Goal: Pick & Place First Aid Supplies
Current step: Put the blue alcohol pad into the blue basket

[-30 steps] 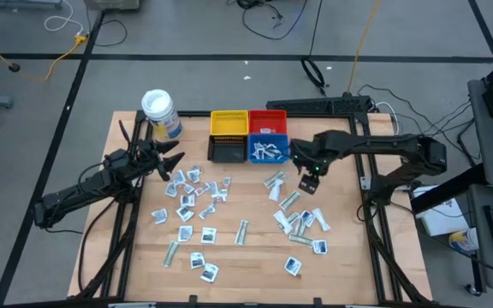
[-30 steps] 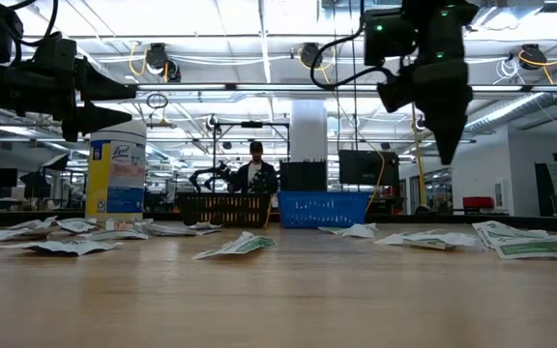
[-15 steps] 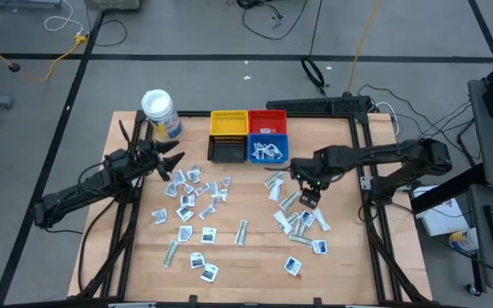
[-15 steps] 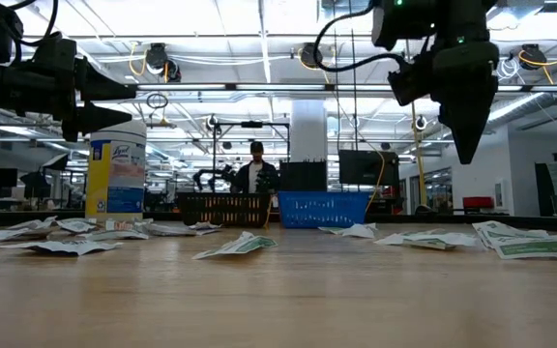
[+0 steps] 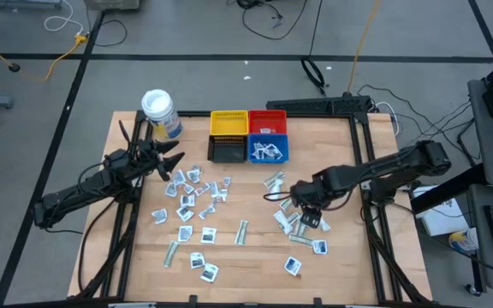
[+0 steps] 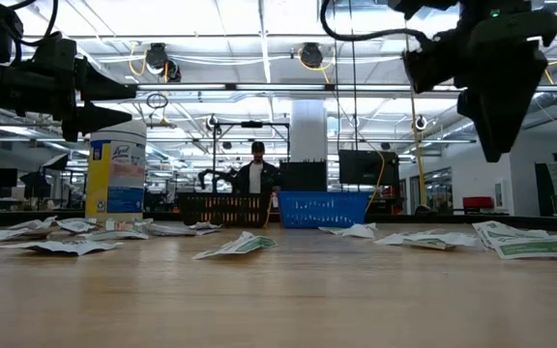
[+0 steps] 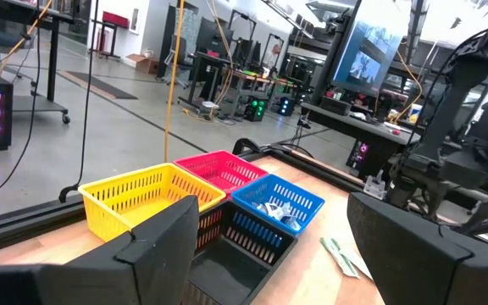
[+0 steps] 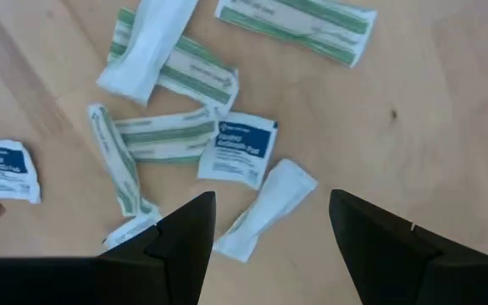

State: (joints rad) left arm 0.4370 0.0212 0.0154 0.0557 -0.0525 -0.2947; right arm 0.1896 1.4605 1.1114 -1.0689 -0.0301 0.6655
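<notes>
Packets (image 8: 239,150) white, green-striped; bins yellow (image 5: 228,124), red (image 5: 268,121), blue (image 5: 269,151).

high: I look down at a slant on the whole table (image 5: 238,261) | low: level across its top toward the blue bin (image 6: 323,209) | left wrist: close, facing that bin | right wrist: close above the tabletop

Readable text is scarce. Round jar (image 6: 116,180), low view: yellow-and-blue label with a script brand at top, looks like "Lysol", not fully sharp; small print under it illegible. Right wrist view: square white packet (image 8: 239,149) has a few lines of blue print, too small to read; same for another packet (image 8: 5,169) nearby. Long strips (image 8: 296,22) show green bands only, no legible words. Bins: no readable markings.
</notes>
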